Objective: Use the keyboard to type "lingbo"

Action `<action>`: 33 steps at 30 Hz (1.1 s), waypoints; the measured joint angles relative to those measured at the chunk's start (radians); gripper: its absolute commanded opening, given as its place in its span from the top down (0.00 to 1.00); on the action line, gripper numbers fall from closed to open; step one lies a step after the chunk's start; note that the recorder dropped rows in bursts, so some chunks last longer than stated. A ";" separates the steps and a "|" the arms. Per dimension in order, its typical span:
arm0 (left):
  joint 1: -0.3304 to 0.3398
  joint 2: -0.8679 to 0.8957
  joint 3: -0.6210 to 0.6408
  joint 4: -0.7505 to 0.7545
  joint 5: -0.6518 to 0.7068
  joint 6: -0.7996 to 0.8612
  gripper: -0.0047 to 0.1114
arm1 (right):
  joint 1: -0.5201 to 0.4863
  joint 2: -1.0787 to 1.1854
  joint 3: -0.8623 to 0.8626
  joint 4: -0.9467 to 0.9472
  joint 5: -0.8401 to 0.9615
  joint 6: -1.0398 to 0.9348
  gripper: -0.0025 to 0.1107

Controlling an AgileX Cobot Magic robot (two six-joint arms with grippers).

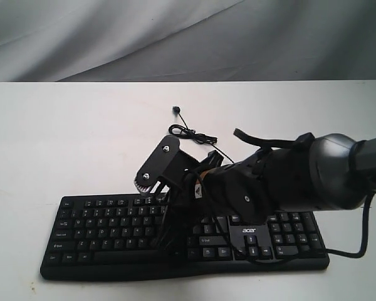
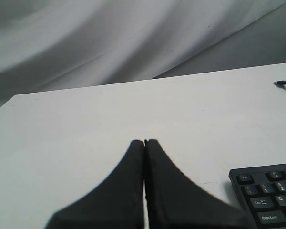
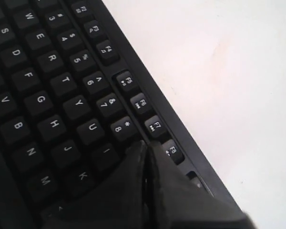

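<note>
Jaws pressed together, the right gripper [image 3: 145, 149] is seemingly touching the keyboard [image 1: 106, 235], lying on the white table [image 1: 62, 144], near its I key; the left gripper [image 2: 144, 143], likewise closed, is hovering beside it.

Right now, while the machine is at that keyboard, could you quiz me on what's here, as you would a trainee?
1. True or false: the left pincer is touching the wide black plastic keyboard.
2. The right pincer, over the keys, is: A) wide open, B) closed to a point, C) clamped on a pen.
3. Which white brand logo is printed on the keyboard?

Key: 1. False: it sits apart from the keyboard, over bare white table. 2. B. 3. acer.
</note>
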 measured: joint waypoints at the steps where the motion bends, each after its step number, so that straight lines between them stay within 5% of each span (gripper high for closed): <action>1: 0.000 0.000 0.000 0.000 0.000 0.000 0.96 | 0.000 0.000 0.000 -0.001 0.000 0.000 0.98; 33: 0.000 0.000 0.000 0.000 0.000 0.000 0.96 | 0.026 0.033 0.053 -0.005 -0.099 0.022 0.98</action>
